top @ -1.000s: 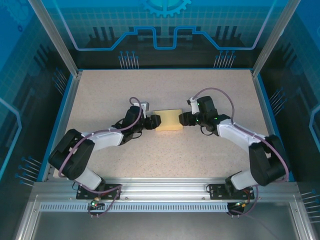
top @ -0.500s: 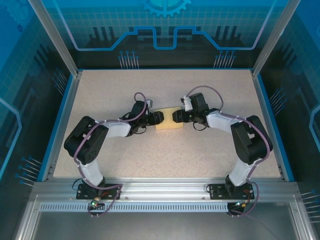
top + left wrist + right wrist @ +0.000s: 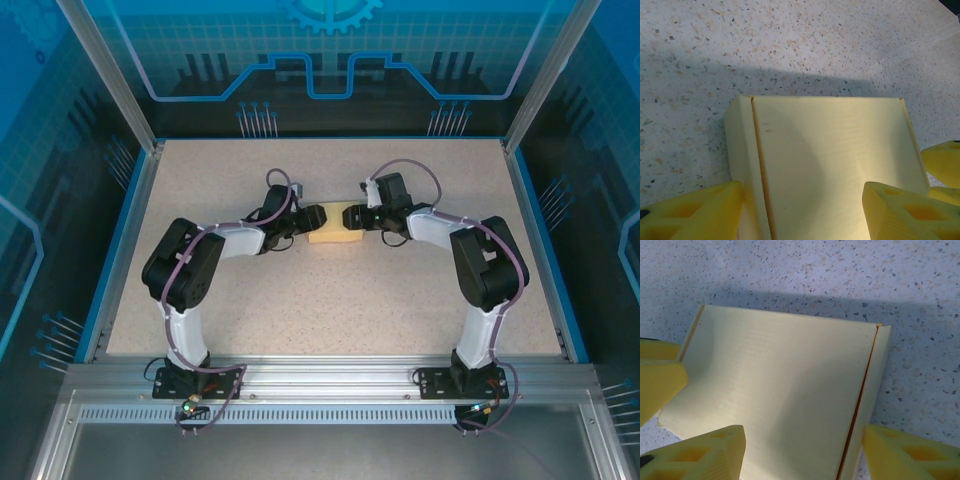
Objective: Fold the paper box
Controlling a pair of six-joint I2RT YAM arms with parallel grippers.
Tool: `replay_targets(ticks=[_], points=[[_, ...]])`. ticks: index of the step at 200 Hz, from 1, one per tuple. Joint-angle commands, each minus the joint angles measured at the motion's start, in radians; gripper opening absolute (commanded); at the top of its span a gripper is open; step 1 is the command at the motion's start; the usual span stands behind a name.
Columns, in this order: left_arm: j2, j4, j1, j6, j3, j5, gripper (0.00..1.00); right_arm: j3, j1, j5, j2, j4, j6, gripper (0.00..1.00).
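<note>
While bare table (image 3: 330,300) surrounds it, the closed box (image 3: 335,223) sits gripped at opposite ends by left gripper (image 3: 312,216) and right gripper (image 3: 353,216).

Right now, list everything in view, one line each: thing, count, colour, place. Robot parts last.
paper box: one, pale yellow, closed flat rectangle, lying mid-table toward the far side, between the two grippers.
table: one, speckled beige top with a blue rim, inside a blue-lit enclosure.
left gripper: one, black from above, yellow fingers astride the box's left end; whether it pinches is unclear.
right gripper: one, black from above, yellow fingers astride the box's right end; grip likewise unclear.
</note>
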Motion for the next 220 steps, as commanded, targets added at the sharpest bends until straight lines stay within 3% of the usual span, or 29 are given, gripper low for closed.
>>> replay_targets(ticks=[1, 56, 83, 108, 124, 170, 190, 220], points=[[-0.026, -0.025, 0.013, 0.049, 0.019, 0.009, 0.67, 0.011, -0.02, 0.028, -0.049, -0.038, -0.029, 0.66], [-0.235, -0.009, 0.026, 0.148, -0.1, -0.09, 0.74, -0.07, -0.016, 0.261, -0.299, -0.133, -0.162, 0.79], [-0.41, 0.022, 0.027, 0.222, -0.233, -0.195, 0.78, -0.148, 0.005, 0.44, -0.461, -0.156, -0.232, 0.83], [-0.575, 0.023, 0.028, 0.309, -0.337, -0.298, 0.86, -0.236, 0.0, 0.588, -0.585, -0.132, -0.265, 0.99], [-0.677, 0.032, 0.029, 0.349, -0.396, -0.36, 0.91, -0.309, -0.007, 0.652, -0.656, -0.11, -0.273, 1.0], [-0.864, 0.112, 0.069, 0.369, -0.57, -0.495, 0.99, -0.507, -0.088, 0.711, -0.78, -0.003, -0.234, 1.0], [-0.862, 0.103, 0.107, 0.393, -0.588, -0.502, 0.99, -0.588, -0.146, 0.719, -0.779, 0.095, -0.237, 1.0], [-0.789, 0.134, 0.172, 0.44, -0.6, -0.501, 0.99, -0.675, -0.207, 0.614, -0.761, 0.256, -0.264, 1.0]])
